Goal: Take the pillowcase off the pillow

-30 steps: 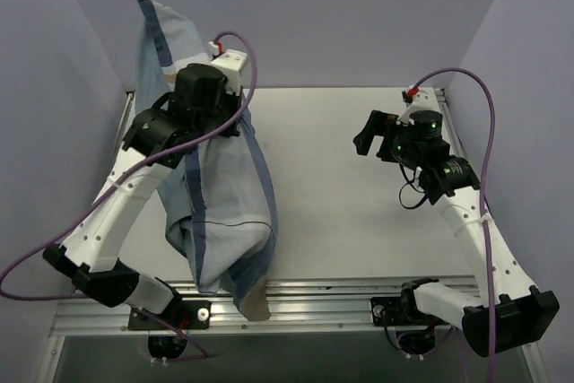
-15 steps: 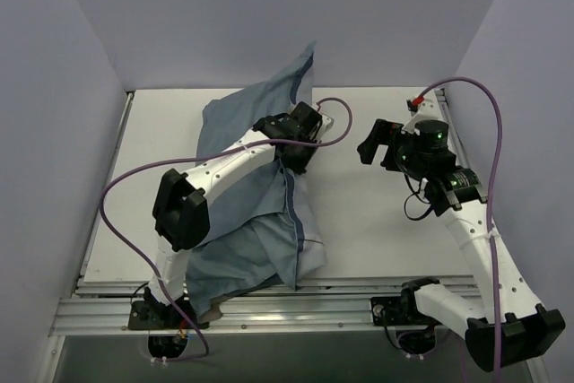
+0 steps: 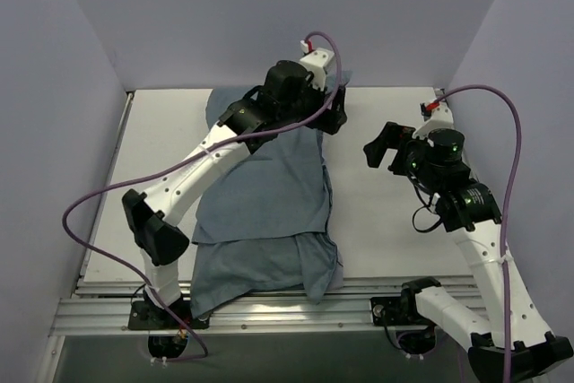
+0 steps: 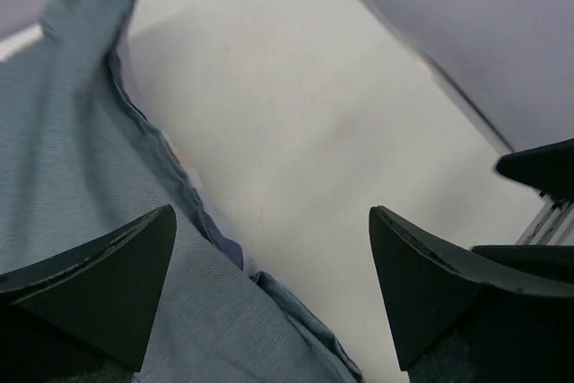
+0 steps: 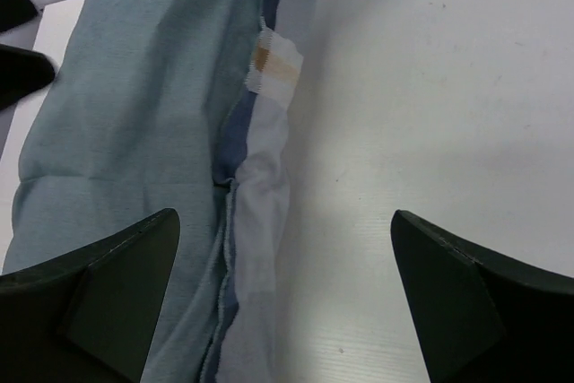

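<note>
The pillowcase [image 3: 265, 195] lies spread flat on the white table, its plain dusty blue side up, reaching from the back wall to the near edge. My left gripper [image 3: 335, 117] hovers open over its far right corner with nothing between the fingers; the left wrist view has the cloth's hem [image 4: 179, 177] under the open left gripper [image 4: 272, 221]. My right gripper [image 3: 378, 144] stands open just right of the cloth. In the right wrist view the pillowcase [image 5: 134, 132] has a pale turned-up edge with a tan patch [image 5: 274, 64] beside the open right gripper [image 5: 285, 221]. The pillow is out of view.
Bare white table [image 3: 386, 221] lies to the right of the cloth and a narrower strip [image 3: 152, 159] to its left. Purple walls close in the back and both sides. A metal rail [image 3: 359, 298] runs along the near edge, where the cloth's end overhangs.
The left arm swung the pillowcase down from high by the left wall, laid it across the table, then opened and let it go. The right arm shifted only slightly.
</note>
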Motion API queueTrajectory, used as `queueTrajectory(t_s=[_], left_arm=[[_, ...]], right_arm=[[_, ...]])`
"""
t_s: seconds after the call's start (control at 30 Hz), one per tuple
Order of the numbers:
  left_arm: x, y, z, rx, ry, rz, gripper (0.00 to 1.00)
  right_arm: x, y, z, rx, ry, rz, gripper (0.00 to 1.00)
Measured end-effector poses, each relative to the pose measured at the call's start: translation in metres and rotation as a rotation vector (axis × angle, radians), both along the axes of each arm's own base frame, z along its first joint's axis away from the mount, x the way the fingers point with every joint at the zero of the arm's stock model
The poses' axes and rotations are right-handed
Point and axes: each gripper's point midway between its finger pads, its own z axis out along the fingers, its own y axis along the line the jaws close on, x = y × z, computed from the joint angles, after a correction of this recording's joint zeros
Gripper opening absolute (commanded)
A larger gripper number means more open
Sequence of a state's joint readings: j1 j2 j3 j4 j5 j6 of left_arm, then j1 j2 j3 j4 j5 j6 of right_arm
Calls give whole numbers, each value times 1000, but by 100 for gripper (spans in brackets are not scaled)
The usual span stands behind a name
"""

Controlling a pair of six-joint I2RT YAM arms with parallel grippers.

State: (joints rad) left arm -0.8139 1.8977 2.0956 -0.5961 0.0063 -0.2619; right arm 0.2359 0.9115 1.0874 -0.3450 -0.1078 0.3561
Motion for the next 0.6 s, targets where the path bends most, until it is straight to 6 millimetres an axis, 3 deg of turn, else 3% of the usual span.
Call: queueTrajectory(t_s=[0.1, 0.17, 0.27, 0.33, 0.4, 0.47, 0.53, 0.6], left_arm=[[-5, 19, 45, -71, -73, 34, 97], [-7, 40, 65, -99, -101, 71, 97], [5, 86, 67, -119, -91, 163, 97], [22, 124, 44, -111, -49, 254, 97], [41, 167, 0, -86, 44, 358, 97], [52, 198, -51, -63, 153, 435, 97], [46, 219, -107, -29, 284, 486, 96], [30, 229, -154, -9, 404, 504, 96]], right_arm=[[1, 10, 0, 38, 1, 33, 100], [2, 19, -6, 69, 12, 58, 100], [0, 42, -28, 107, 61, 115, 100], [-3, 64, -47, 117, 113, 167, 100], [-5, 87, -64, 125, 162, 218, 99], [-5, 111, -80, 141, 209, 265, 98], [-2, 129, -98, 158, 251, 293, 96], [3, 141, -115, 168, 290, 304, 91]])
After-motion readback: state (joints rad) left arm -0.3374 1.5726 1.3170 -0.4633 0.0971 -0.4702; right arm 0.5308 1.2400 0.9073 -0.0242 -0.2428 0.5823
